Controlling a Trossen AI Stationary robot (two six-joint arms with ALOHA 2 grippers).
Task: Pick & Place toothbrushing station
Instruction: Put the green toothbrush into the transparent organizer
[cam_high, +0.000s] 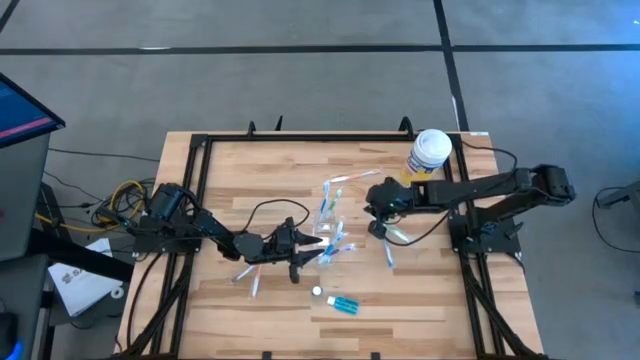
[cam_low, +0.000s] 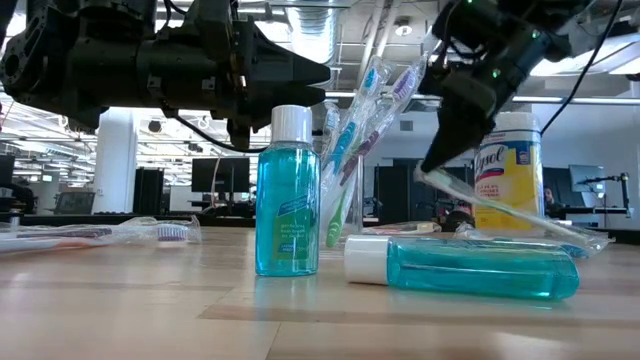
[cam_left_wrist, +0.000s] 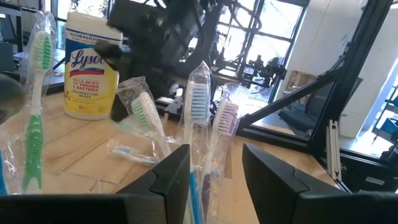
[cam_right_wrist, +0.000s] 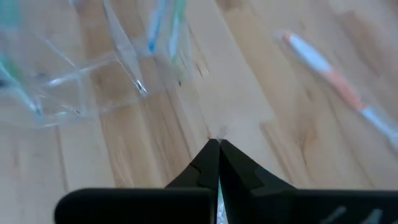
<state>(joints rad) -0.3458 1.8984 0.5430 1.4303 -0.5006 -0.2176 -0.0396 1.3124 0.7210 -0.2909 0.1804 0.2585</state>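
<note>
L gripper (cam_high: 318, 250): centre of high view, just L of the tumbler; fingers (cam_left_wrist: 171, 177) spread, wrapped brushes standing in the gap betw them, contact w/ them can't tell.
R gripper (cam_high: 378, 228): R of centre in high view; jaws pressed together, pinching a wrapped toothbrush (cam_low: 500, 210) that slants down to the R in low view.
Tumbler (cam_low: 345, 190): clear, mid-frame in low view, behind the upright bottle; several wrapped brushes stand in it, heads up.
Brushes in tumbler (cam_left_wrist: 199, 102): green, blue, purple-ish heads seen in L wrist view, all in clear wrap.
Loose brushes: few at upper centre of table (cam_high: 345, 180); two at lower L of the L gripper (cam_high: 252, 283); one w/ orange on handle (cam_right_wrist: 339, 84) upper R of R wrist view.
Blue bottles: one upright (cam_low: 287, 190), white cap, centre of low view; one lying on its side (cam_low: 465, 268), lower R, cap to the L.
Wipes tub (cam_high: 430, 155): yellow, white lid, upper R part of table.
Table (cam_high: 250, 190): light wood, black frame.
</note>
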